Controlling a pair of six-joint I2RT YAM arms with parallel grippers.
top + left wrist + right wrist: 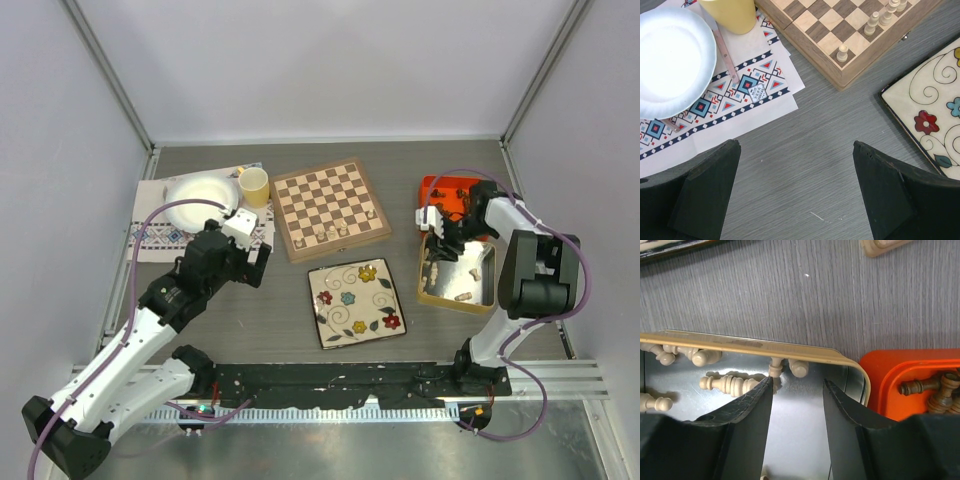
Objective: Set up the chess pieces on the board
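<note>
On the far left of the surface lies a patterned paper mat, and a white paper plate stands on it. A yellow cup stands at the right end of the mat, just beside the board. The left pincer hangs over the bare surface in front of the mat, near the board's near-left corner. Its two fingers are spread wide, and only grey surface shows in the gap between them.

The board lies in the middle of the surface, a little turned. A few pale pieces stand upright in a short row on the squares along its near edge, and one more stands alone near its right edge. In front of the board, apart from it, lies a square floral plate.

On the right is a shallow metal tin with a tan rim. In it, loose pale pieces lie on their sides. Just behind the tin is an orange tray, which holds dark pieces.

The right pincer is lowered into the tin, close to its wall at the corner beside the orange tray. Its fingers stand partly apart and pinch nothing. One pale piece lies just beyond the tip of one finger.
</note>
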